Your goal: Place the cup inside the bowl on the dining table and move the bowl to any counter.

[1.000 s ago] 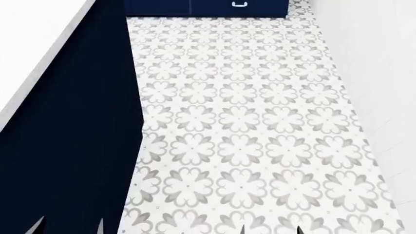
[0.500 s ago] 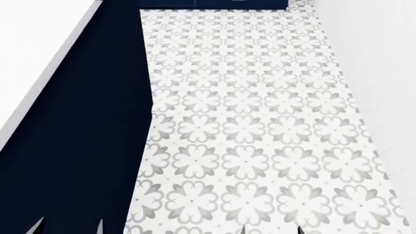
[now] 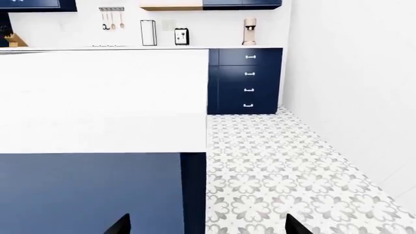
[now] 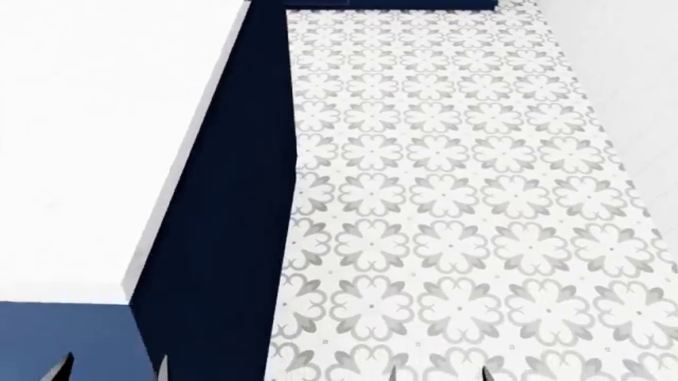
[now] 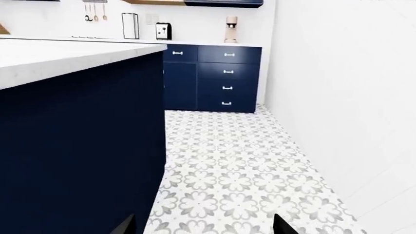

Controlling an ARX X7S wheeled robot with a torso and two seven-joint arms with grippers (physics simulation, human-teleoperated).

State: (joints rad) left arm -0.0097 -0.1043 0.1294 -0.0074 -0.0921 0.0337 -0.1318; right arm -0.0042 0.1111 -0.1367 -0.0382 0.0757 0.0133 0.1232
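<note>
My view has swung left since a second ago, bringing more of the white-topped navy island (image 4: 95,135) into frame. Both my grippers (image 3: 204,225) (image 5: 202,225) hang spread and empty; I'm still travelling, with cup and bowl out of sight, so next I must find the dining table.

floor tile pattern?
White floor tiles with repeating grey flower motifs; clearest in the head view.

Grey-flowered floor tiles (image 4: 456,206) run between a navy island (image 5: 78,136) and white wall (image 5: 344,97) — drawer cabinets (image 3: 247,80) beyond.
</note>
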